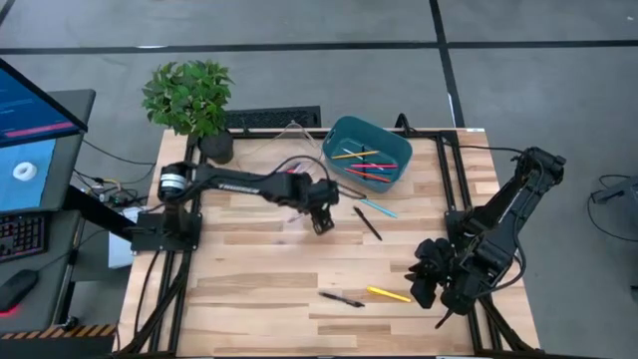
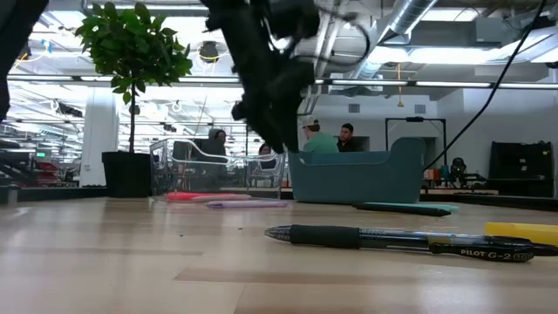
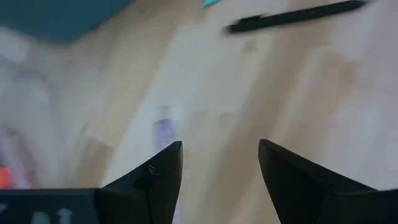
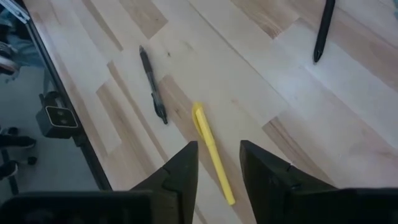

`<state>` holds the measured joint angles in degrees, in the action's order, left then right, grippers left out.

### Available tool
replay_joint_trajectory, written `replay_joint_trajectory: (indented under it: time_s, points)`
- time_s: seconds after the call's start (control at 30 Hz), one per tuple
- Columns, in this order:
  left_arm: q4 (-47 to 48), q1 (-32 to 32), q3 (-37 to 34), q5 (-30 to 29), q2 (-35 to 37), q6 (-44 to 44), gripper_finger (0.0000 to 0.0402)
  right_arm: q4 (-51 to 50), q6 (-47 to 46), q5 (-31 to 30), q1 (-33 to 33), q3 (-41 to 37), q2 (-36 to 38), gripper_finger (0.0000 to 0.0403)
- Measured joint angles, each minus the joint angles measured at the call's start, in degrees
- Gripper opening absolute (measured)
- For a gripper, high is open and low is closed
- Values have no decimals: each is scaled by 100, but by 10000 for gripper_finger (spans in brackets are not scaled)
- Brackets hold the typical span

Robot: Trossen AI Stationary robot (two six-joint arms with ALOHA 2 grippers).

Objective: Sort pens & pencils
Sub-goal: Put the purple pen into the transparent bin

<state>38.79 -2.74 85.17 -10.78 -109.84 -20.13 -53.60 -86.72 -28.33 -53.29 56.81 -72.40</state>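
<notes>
The only lettering that can be read is on the black pen (image 2: pixel 392 237) lying nearest the low camera on the tabletop (image 2: pixel 131 262): white print on its clip reads "PILOT G-2", followed by smaller characters too fine to make out. The left arm (image 1: pixel 244 183) carries a line of pale lettering along its link in the high view, but it is too small to read. The monitor screen (image 1: pixel 30 105) at the table's side shows nothing legible.
</notes>
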Motion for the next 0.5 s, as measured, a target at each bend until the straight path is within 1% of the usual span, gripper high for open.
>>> replay_joint_trajectory:
  time_s: [0.17, 0.3, 0.43, 0.5]
  points:
    - [86, -429, 7, -34, -347, 112, 202, -11, 11, 0, -96, 1, -2, 137]
    - [156, -426, 9, 104, -681, 253, 202, -16, -31, 0, -179, 1, -2, 138]
    - [328, -322, 7, -406, -1013, 180, 202, 31, -43, 0, -195, 1, -2, 137]
    - [337, -307, 25, -410, -1125, 87, 202, 51, -151, -1, -195, 1, -2, 136]
